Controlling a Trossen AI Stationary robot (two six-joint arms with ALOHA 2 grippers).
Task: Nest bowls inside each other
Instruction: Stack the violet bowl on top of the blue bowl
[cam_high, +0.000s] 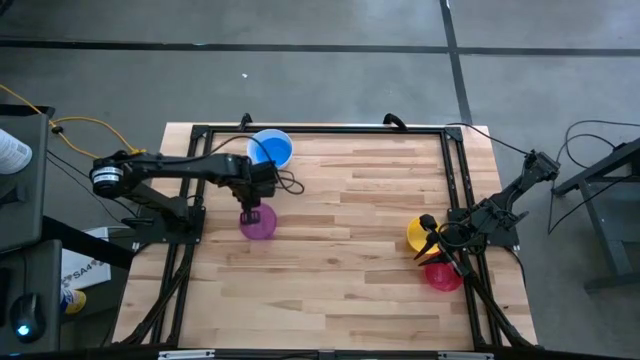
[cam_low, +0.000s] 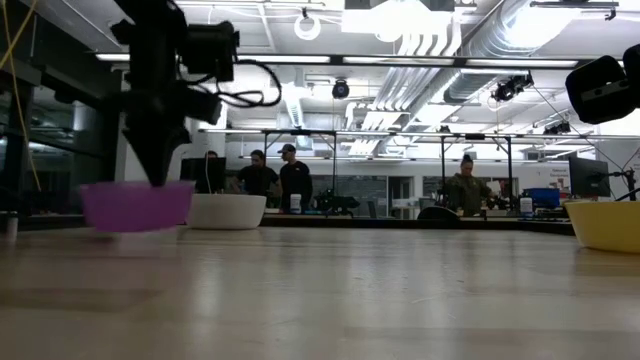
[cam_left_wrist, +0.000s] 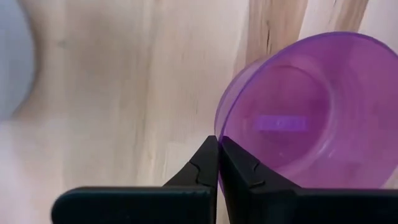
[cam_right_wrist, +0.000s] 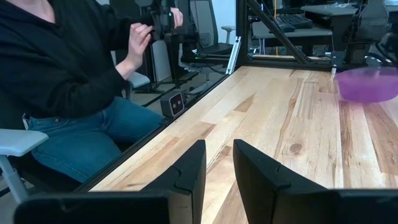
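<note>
Took the table (cam_high: 350, 190) from above as a dial, twelve o'clock at its far edge. Found the purple bowl (cam_high: 259, 224) a little off centre toward nine o'clock, upright and held up off the wood. Saw the left gripper (cam_left_wrist: 218, 149) down at that bowl's eleven o'clock rim, its fingers (cam_left_wrist: 202, 165) pressed together with the thin purple wall running into the slit between them, so pinching the rim. Judged that the bowl's base hung clear of the wood. Noted the blue bowl (cam_high: 272, 149) at eleven o'clock, near the far edge and apart from the purple one; in the level view made out a white bowl (cam_low: 227, 210) just behind the purple one, but could not tell whether the blue one sat inside it. Placed the yellow bowl (cam_high: 417, 234) at three o'clock and the red-pink bowl (cam_high: 443, 277) at four o'clock, both near the table's right edge, close together but not nested. Found the right gripper (cam_right_wrist: 219, 149) between those two, fingers parted with bare wood showing in the gap and nothing held. Beyond the table's side, saw a seated person (cam_right_wrist: 56, 68) in a dark top and blue jeans, one hand (cam_right_wrist: 138, 40) raised.
</note>
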